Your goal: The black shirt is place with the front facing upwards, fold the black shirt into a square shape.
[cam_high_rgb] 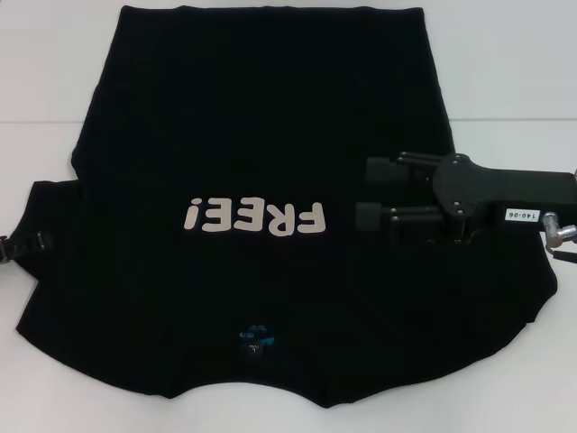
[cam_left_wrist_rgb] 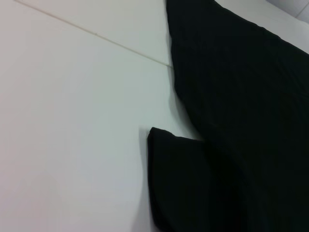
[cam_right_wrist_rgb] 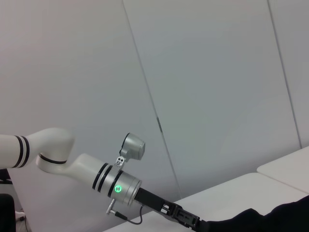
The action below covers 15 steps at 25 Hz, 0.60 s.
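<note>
The shirt (cam_high_rgb: 261, 153) lay spread flat on the white table (cam_high_rgb: 505, 54), front up, black with white "FREE!" lettering (cam_high_rgb: 254, 217) reading upside down from the head view. Its collar end, with a small blue label (cam_high_rgb: 255, 338), lay nearest the robot and its hem at the far side. The left sleeve (cam_high_rgb: 45, 244) stuck out toward the table's left edge; in the left wrist view that sleeve (cam_left_wrist_rgb: 178, 183) showed as a blunt flap on the white surface.

The right gripper (cam_high_rgb: 377, 194) hung over the shirt's right side, beside the lettering, its two fingers spread apart and gripping nothing. The left gripper (cam_high_rgb: 22, 244) sat at the sleeve's outer end, mostly out of sight; whether it was clenched could not be told. In the right wrist view the left arm (cam_right_wrist_rgb: 96, 174) reached toward the cloth, with a grey wall (cam_right_wrist_rgb: 203, 87) behind it.
</note>
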### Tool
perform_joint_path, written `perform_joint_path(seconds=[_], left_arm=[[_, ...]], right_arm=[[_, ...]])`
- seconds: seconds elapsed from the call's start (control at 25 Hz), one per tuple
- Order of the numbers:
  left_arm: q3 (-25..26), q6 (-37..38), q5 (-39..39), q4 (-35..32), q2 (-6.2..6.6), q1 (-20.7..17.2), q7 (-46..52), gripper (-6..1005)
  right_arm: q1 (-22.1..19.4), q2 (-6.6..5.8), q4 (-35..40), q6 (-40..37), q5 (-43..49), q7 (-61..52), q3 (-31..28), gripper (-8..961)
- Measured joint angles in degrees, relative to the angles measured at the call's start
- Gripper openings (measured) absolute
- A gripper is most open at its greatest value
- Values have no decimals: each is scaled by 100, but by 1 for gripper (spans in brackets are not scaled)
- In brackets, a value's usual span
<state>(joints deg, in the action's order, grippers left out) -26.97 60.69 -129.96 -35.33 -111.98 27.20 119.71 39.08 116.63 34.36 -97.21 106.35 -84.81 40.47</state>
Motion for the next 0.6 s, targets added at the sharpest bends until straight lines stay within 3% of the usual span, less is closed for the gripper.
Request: perform_joint_path(seconds=[0.6], left_arm=[[-2, 127, -12, -25, 0, 62, -20, 908]], right_arm=[[4, 0, 18, 55, -1, 0, -50, 897]])
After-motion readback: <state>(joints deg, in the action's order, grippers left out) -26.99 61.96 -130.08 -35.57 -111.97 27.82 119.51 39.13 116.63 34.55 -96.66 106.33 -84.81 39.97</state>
